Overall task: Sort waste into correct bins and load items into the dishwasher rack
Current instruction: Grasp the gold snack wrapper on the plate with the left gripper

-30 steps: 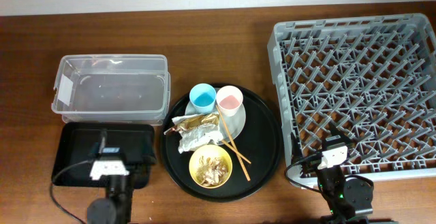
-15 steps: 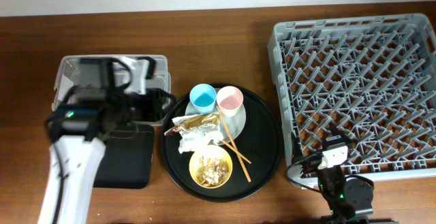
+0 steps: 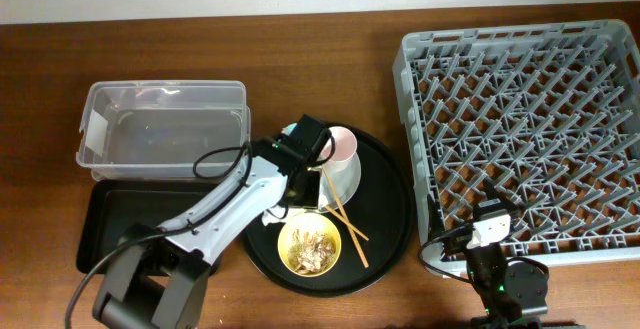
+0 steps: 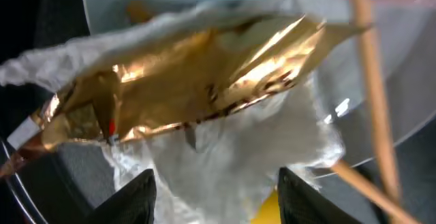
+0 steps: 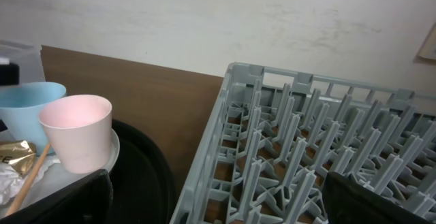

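We hover our left gripper, fingers spread apart, just above the crumpled gold foil wrapper lying on white tissue at the left of the round black tray, seemingly starting waste sorting; next we must lower, pinch it and lift.

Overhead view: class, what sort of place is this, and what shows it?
Probably a robot test bench staged as a dish-clearing station: a grey dishwasher rack, a round tray holding a pink cup and yellow bowl, and a robot arm over a wooden table.
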Tool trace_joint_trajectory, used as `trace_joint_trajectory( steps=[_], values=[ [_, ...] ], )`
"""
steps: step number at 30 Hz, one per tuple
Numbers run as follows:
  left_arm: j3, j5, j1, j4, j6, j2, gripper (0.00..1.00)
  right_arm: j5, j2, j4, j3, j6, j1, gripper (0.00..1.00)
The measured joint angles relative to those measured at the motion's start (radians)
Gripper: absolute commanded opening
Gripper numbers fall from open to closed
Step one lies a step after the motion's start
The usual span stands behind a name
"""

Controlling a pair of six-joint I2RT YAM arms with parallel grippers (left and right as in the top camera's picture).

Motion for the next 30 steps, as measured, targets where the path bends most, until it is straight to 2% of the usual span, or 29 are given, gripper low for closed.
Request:
trace_joint_trajectory(
  steps=[3,6,7,8,10,14,20,27,30],
  values=[
    [-0.064,0.017,0.000,0.066,-0.003,0.000,0.55,0.000,0.000,0.000,0.000,0.000,0.000,0.99],
    [-0.076,0.027,0.000,0.076,-0.007,0.000,0.47,0.000,0.000,0.000,0.000,0.000,0.000,0.99],
    [-0.080,0.027,0.000,0.084,-0.007,0.000,0.39,0.000,0.000,0.000,0.000,0.000,0.000,0.99],
    [-0.094,0.027,0.000,0.095,-0.011,0.000,0.22,0.000,0.000,0.000,0.000,0.000,0.000,0.99],
    [-0.099,0.027,0.000,0.097,-0.015,0.000,0.01,0.000,0.000,0.000,0.000,0.000,0.000,0.99],
    [-0.090,0.027,0.000,0.063,-0.017,0.000,0.00,0.000,0.000,0.000,0.000,0.000,0.000,0.99],
    [0.046,0.032,0.000,-0.169,0.001,-0.126,0.00,0.000,0.000,0.000,0.000,0.001,0.000,0.99],
    [0.129,0.050,0.005,-0.235,0.017,-0.171,0.00,0.000,0.000,0.000,0.000,0.000,0.000,0.99],
    [0.247,0.005,0.104,-0.280,0.047,-0.180,0.00,0.000,0.000,0.000,0.000,0.001,0.000,0.99]
  ],
)
